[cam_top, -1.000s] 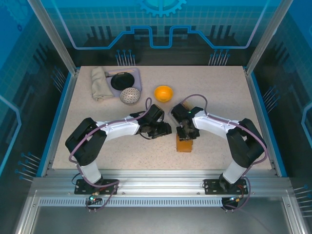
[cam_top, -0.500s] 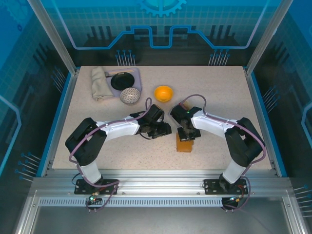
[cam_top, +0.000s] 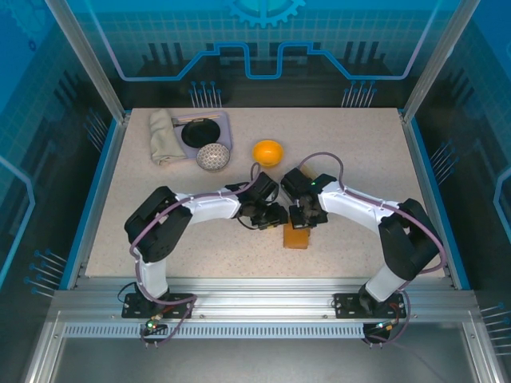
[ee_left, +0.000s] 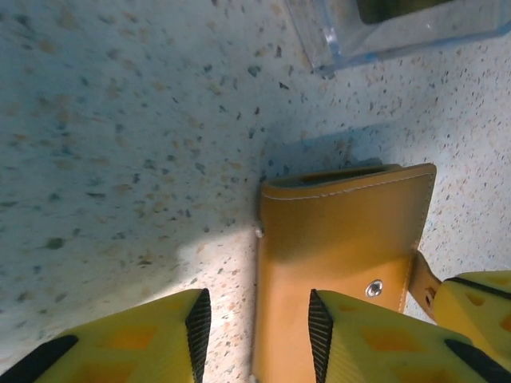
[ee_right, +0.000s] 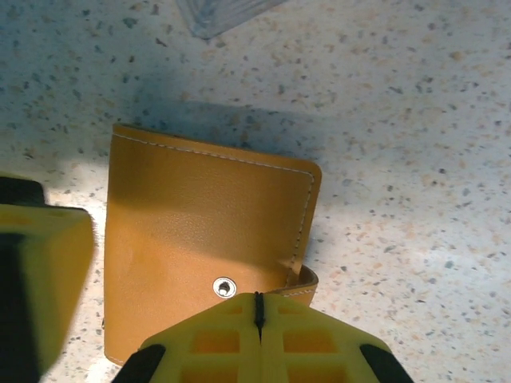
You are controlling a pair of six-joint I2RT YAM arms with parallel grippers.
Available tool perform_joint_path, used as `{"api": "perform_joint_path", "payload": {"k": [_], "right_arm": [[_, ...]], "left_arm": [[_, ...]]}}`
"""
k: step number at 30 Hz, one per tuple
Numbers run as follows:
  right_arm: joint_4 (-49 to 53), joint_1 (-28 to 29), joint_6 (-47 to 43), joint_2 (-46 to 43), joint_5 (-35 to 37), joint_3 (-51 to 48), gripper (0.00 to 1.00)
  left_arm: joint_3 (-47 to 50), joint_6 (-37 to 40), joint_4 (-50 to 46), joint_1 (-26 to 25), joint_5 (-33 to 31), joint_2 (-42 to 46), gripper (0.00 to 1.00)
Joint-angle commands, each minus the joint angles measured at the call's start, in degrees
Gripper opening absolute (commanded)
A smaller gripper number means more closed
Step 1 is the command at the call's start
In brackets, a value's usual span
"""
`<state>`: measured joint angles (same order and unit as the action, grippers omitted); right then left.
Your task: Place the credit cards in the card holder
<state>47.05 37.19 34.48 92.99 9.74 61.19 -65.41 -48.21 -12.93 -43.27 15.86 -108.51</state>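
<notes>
Card holder [ee_left: 343,239], tan leather, folded on the surface [ee_left: 120,120]; left claw [ee_left: 255,319] apart astride its edge, right claw [ee_right: 257,307] together at its strap [ee_right: 304,281], likely for opening.

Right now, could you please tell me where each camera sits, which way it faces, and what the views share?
Top external: fixed above and behind the arms, looking down on the table; both arms show, left gripper and right gripper meeting at the card holder.
Left wrist: on the left arm, facing down at the card holder; its own yellow fingers show, apart.
Right wrist: on the right arm, facing down at the card holder; its own fingers show, shut together.
Shared: all three see the card holder.
</notes>
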Motion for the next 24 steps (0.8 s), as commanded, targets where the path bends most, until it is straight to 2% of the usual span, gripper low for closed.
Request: {"api": "perform_joint_path", "payload": {"k": [1,7,11,17,20,24], "right_arm": [[-2.12,0.14,-0.38,1.58,-3.11,-0.86,0.0],[-5.02,-0.49,0.6,1.54,-5.63,-2.02,0.0],[-5.71,-0.89,0.84,2.15,-6.93,-2.19,0.0],[-4.78,-0.85,1.16,4.04,-5.18,-2.07,0.0],[-1.17,-0.01,0.86,5.24,-1.4,-0.87,0.0],[-2.18,0.29,0.68,6.04,-2.42,-1.64,0.0]], "left_arm": [[-2.56,0.57,-0.17,-0.65,3.63,-2.08,0.38],[-3.41,-0.09,-0.97,-0.86,4.23,-4.47,0.28],[-2.74,-0.61,-0.54,-0.95,4.28,-4.46,0.26],[-2.31,-1.11,-0.35,-0.98,4.05,-4.36,0.24],[-2.61,-1.1,-0.66,-0.98,3.87,-4.47,0.24],[-2.48,-1.27,-0.78,-0.98,3.48,-4.43,0.23]]}}
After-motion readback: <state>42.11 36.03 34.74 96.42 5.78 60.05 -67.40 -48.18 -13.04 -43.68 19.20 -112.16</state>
